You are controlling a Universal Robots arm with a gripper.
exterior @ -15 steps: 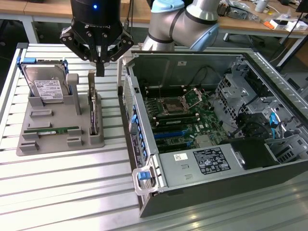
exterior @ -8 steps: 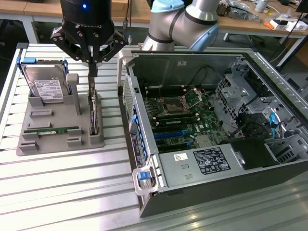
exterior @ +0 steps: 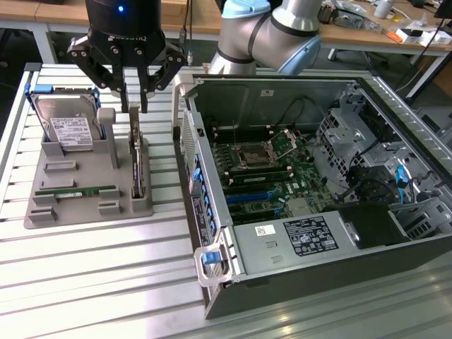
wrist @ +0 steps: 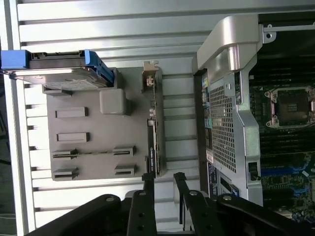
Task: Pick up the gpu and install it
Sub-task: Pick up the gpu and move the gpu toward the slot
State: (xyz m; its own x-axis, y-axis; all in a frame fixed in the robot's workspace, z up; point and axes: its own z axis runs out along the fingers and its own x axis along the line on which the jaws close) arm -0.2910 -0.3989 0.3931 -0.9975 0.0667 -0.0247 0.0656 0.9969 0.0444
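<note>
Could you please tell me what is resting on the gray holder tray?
A leaning hard drive, a green memory stick, and the gpu, standing on edge under the open gripper. The tray hides the gpu's lower edge.

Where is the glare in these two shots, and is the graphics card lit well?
Exterior view: light streaks along the slatted table, while the graphics card stands dark on its edge under the gripper. Wrist view: the computer case's silver corner is washed bright, and the card's black face reads as a dark strip.
</note>
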